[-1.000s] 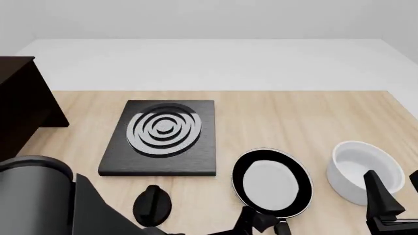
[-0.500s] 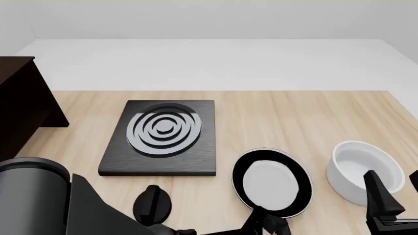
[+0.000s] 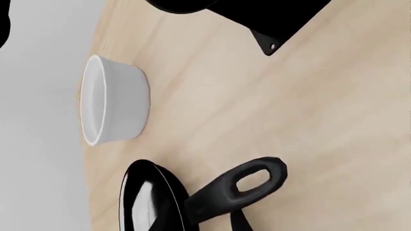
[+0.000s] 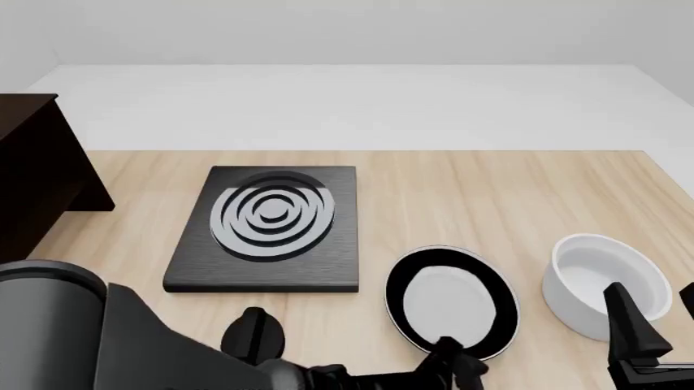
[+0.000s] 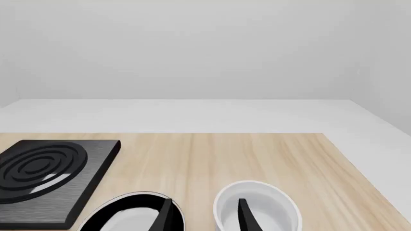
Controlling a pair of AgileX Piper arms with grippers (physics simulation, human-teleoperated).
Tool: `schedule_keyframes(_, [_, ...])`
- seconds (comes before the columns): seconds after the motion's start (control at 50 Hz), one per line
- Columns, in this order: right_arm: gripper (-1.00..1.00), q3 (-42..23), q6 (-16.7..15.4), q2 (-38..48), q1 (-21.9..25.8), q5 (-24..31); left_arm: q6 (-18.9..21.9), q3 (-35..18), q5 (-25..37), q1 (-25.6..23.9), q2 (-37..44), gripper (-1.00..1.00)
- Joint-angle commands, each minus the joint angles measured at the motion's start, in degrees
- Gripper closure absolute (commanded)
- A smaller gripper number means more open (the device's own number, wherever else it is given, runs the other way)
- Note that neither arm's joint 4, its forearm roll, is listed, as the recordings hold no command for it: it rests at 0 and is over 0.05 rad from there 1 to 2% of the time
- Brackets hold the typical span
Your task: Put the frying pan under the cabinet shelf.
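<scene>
1. Front view: frying pan [image 4: 453,302] sits on the desk [image 4: 477,195] near the front edge, between the black ringed slab [image 4: 269,229] and the white bowl [image 4: 599,280], just beside the bowl.
2. Cabinet shelf [image 4: 38,183] is at the far left edge, well apart from the pan, with the slab in between.
3. Left hand [image 4: 456,370] is low at the pan's near rim, at the handle end. Left wrist view shows the pan handle [image 3: 239,186] close ahead, both fingertips visible, apart, at the handle, but I cannot tell whether it grips anything.
4. Right hand [image 5: 203,216] hangs over the gap between pan and bowl, fingers apart, holding nothing.
5. Risks, my judgement: the handle is short, so an off-centre pinch may let the pan tilt or slip on lifting; a low carry leftward could clip the slab; nudging the pan sideways could bump the bowl.
</scene>
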Motion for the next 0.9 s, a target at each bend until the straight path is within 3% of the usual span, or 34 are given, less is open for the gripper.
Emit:
schedule_keyframes(0.02, [-1.0, 0.0, -0.01, 0.02, 0.0, -0.01, 2.43, -3.01, 5.41, -0.26, 3.29, -1.0])
schedule_keyframes(0.52, [-1.0, 0.0, 0.0, 0.01, 0.0, 0.0, 7.3, -6.3, 9.97, 0.67, 5.56, -1.0])
schedule_keyframes(0.56, [-1.0, 0.0, 0.0, 0.0, 0.0, 0.0, 10.48, -2.55, 6.95, -0.84, 5.04, -1.0])
schedule_keyframes(0.58, [-1.0, 0.0, 0.01, 0.01, -0.01, 0.0, 11.84, -2.65, 3.32, 0.48, 5.48, 1.0])
schedule_keyframes(0.62, [-1.0, 0.0, 0.02, 0.0, -0.01, 0.0, 9.48, -3.91, 5.68, 0.47, 5.27, 1.0])
schedule_keyframes(0.9, [-1.0, 0.0, 0.0, -0.01, -0.01, 0.01, 12.24, -1.25, 2.74, 1.78, 8.29, 1.0])
